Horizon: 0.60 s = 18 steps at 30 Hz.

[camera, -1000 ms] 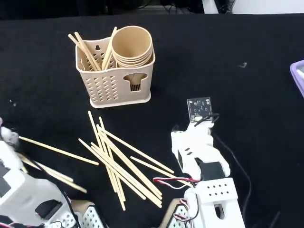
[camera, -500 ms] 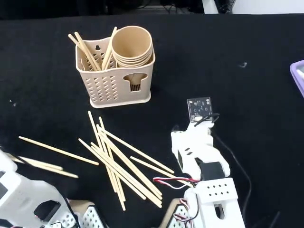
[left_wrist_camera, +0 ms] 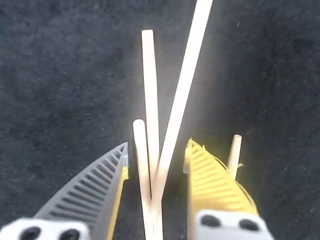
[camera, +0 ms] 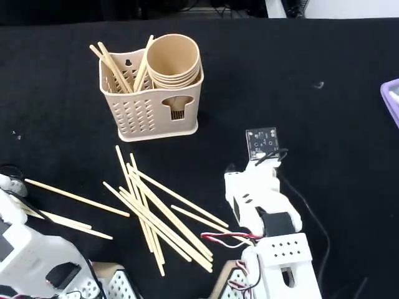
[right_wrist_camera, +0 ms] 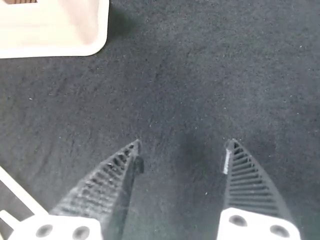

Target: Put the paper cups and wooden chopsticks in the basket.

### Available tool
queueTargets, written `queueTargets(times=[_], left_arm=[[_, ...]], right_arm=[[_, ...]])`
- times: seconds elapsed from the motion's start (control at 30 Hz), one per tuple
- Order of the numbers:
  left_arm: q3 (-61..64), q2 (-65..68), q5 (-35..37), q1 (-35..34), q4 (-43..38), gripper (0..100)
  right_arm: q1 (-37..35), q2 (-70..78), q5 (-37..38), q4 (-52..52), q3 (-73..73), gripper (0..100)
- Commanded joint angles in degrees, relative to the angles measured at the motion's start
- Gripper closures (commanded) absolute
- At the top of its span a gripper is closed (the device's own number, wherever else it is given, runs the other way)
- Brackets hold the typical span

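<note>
Straddling three wooden chopsticks (left_wrist_camera: 149,80) that lie on the black desk (camera: 312,56), the left gripper (left_wrist_camera: 157,146) has its fingers spread open. The grey finger (left_wrist_camera: 100,192) is on one side of the sticks and the yellow finger (left_wrist_camera: 212,187) on the other. The longest stick runs close along the yellow finger's inner edge. Whether either finger touches a stick cannot be told. A fourth stick end (left_wrist_camera: 234,150) pokes out just beside the yellow finger's outer edge.

From the high view, the left arm (camera: 25,249) sits at about eight o'clock on the desk, with a few stray sticks (camera: 75,198) fanning out from it toward three o'clock. A loose pile of chopsticks (camera: 163,215) lies crisscrossed at about seven o'clock from the desk's middle, between the two arms.

The basket (camera: 149,115) stands upright at about eleven o'clock. A nested stack of paper cups (camera: 176,59) fills its three o'clock compartment, and several leaning chopsticks (camera: 114,65) stand in its nine o'clock compartment.

The right arm (camera: 260,199) rests at about five o'clock, well apart from the basket. The right gripper (right_wrist_camera: 182,147) has its fingers wide open over bare desk, holding nothing, with a corner of the basket's base ahead of it. A purple object (camera: 391,99) shows at the desk's three o'clock edge.
</note>
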Motion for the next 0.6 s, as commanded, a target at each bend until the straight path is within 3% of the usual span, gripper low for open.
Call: queueTargets(times=[0.0, 0.1, 0.2, 0.4, 0.57], left_arm=[[3.4, -0.1, -0.7, 2.2, 0.5, 81], [5.7, -0.1, -0.5, 4.6, 0.3, 83], [6.0, -0.2, 0.4, 5.1, -0.1, 97], [5.1, -0.9, 4.7, 4.0, -3.5, 97], [-4.4, -0.9, 7.3, 2.4, 1.9, 97]], right_arm=[[-1.0, -1.5, 0.1, -1.0, -0.3, 73.7], [-1.0, -1.5, 0.1, -1.0, -0.3, 73.7], [-1.0, -1.5, 0.1, -1.0, -0.3, 73.7], [-1.0, -1.5, 0.1, -1.0, -0.2, 73.7], [-1.0, -1.5, 0.1, -1.0, -0.2, 73.7]])
